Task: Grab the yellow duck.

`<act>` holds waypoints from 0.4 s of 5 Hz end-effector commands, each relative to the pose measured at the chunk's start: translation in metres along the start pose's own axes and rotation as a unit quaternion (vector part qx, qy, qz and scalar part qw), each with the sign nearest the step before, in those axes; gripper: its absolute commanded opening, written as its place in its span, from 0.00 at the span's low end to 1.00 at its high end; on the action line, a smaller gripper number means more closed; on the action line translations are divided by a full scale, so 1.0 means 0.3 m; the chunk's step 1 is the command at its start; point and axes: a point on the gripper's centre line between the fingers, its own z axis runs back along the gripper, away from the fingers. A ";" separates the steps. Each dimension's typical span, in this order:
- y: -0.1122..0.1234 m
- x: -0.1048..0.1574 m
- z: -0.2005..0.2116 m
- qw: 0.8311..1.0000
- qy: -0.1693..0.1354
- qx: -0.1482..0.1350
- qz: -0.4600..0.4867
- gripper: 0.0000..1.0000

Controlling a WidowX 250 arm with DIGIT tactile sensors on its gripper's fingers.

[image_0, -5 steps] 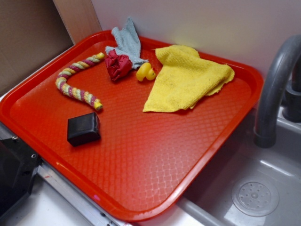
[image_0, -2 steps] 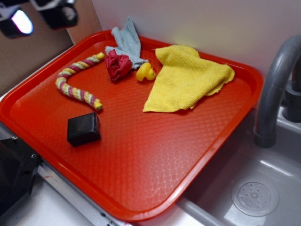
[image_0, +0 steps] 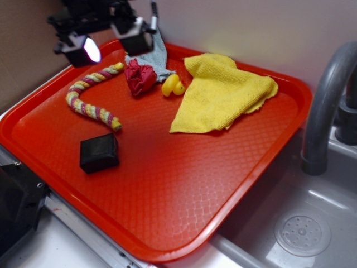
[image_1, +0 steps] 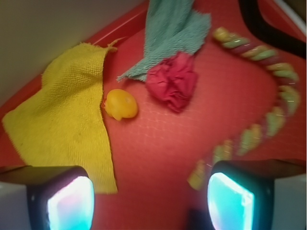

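Tray: red tray beside a grey sink
Duck: yellow duck between red crumpled cloth and yellow cloth
Pincer: pincer spread apart, empty, above the tray's far-left corner

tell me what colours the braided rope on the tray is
The braided rope is yellow, pink and pale green in twisted bands; it shows best in the exterior view.

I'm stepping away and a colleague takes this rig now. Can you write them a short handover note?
Gripper: open, empty, hovering over the tray's far left corner.
Yellow duck: lying on the tray between the red crumpled cloth and the yellow cloth, touching the yellow cloth's edge.
Done: nothing grasped.
Left: move over the duck, descend, close on it, lift.
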 end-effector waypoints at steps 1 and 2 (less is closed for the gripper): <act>-0.118 0.090 -0.112 1.000 -0.015 0.008 0.004 1.00; -0.140 0.113 -0.160 1.000 -0.010 0.018 -0.001 1.00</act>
